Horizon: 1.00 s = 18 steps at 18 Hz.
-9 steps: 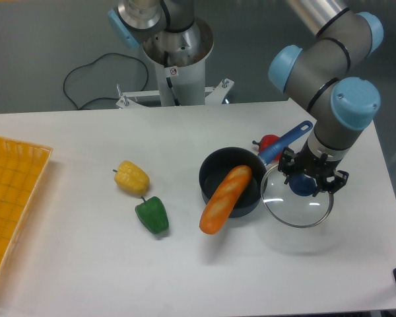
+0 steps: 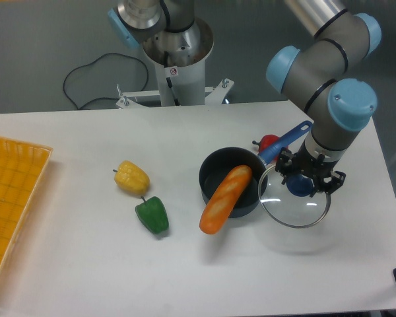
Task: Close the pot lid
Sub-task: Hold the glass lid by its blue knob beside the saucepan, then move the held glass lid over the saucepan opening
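- The white table (image 2: pixel 86 264) carries everything, with a yellow tray (image 2: pixel 10 205) at its left edge.
- The pot (image 2: pixel 218 173) sits right of centre, uncovered, its blue handle reaching up and to the right.
- The pot lid (image 2: pixel 294 206) is just right of the pot, its left rim at the pot's edge, a faint shadow beneath it.
- A bread loaf (image 2: pixel 226 199) leans out over the pot's front rim.
- The gripper (image 2: pixel 308 179) points down, its fingers clamped on the lid's blue knob.
- A green pepper (image 2: pixel 152 215) and yellow pepper (image 2: pixel 132 177) lie left of the pot.
- A red object (image 2: pixel 268 142) peeks from behind the handle.
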Each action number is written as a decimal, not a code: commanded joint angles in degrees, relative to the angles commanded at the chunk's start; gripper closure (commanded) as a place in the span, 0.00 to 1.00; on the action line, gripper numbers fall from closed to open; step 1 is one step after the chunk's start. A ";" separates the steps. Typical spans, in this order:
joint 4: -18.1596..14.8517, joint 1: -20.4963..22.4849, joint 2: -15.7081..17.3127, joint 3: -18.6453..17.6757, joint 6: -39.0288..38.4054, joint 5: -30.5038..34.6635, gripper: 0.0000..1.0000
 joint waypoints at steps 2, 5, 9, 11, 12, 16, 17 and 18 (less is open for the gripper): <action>0.00 -0.26 0.44 0.00 -0.09 -0.35 0.45; -0.09 -1.67 1.67 -0.61 -0.52 -1.40 0.45; -0.09 -2.37 2.63 -1.49 -0.79 -5.17 0.45; -0.17 -2.46 3.08 -1.93 -1.05 -6.24 0.45; -0.09 -2.55 3.51 -2.63 -1.05 -6.33 0.45; 0.09 -2.90 4.66 -4.48 -0.79 -6.59 0.45; 0.00 -2.99 4.66 -4.48 -0.79 -7.03 0.45; 0.00 -3.34 4.66 -5.00 -0.88 -7.47 0.45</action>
